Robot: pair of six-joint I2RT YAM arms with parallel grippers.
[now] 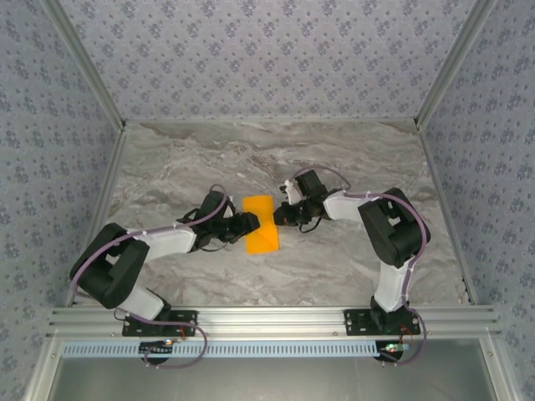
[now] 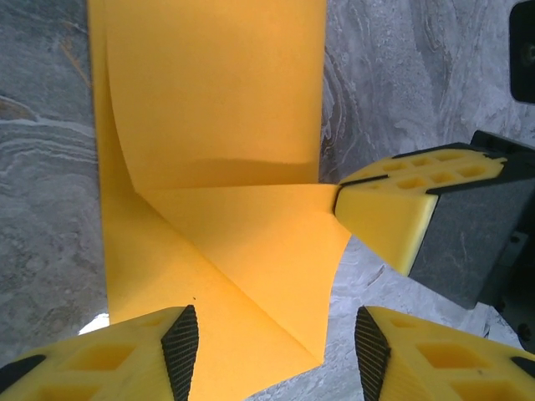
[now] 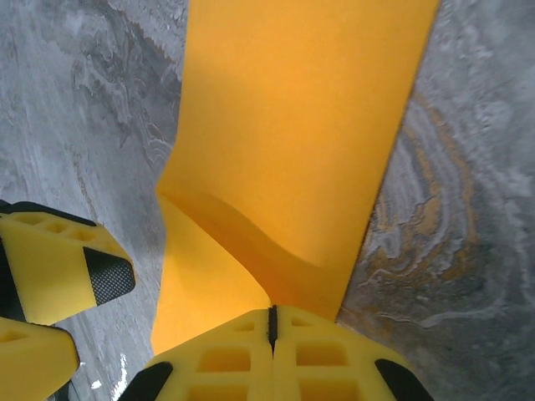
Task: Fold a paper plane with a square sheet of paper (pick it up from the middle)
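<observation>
- One paper (image 2: 209,100) (partly folded) lies between and ahead of the fingers of the left gripper (image 2: 272,334), which is half open and holds nothing.
- Right gripper (image 3: 272,326) is fully closed, pinching the paper's edge.

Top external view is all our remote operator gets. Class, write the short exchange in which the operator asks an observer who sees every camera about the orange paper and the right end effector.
Operator: Is the square sheet of paper folded yet?
Observer: Yes. The left wrist view shows a flap turned over along a diagonal crease.
Operator: Is the right end effector open?
Observer: No. In the right wrist view its fingers are shut together, with their tip against the paper's edge.
</observation>
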